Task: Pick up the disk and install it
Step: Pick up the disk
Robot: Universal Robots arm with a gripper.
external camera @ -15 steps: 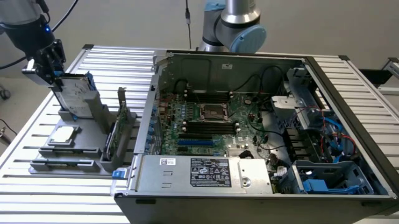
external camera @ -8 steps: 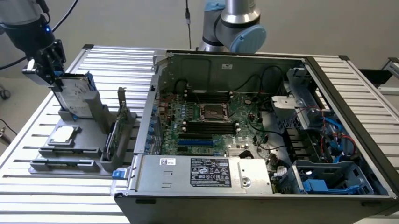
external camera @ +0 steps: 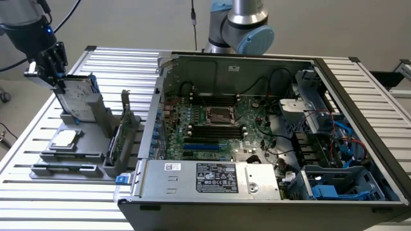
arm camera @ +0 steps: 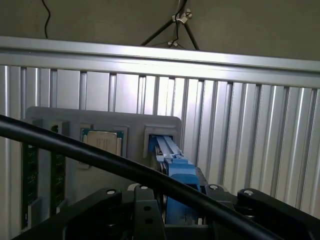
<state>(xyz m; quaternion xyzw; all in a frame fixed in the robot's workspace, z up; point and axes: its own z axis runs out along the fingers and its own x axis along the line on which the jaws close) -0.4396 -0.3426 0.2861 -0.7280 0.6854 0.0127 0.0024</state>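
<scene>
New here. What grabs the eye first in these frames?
The open computer case dominates the exterior view's centre and right, its green motherboard laid bare. At the exterior view's upper left, the pincer sits at the top edge of the disk, which stands upright in a grey holder on the slatted table.

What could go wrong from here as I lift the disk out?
The hard drive stands upright in a slot of the grey holder with the gripper at its top edge: a tilted pull could jam it or drag the holder. The black cable crossing near the gripper might snag.
</scene>
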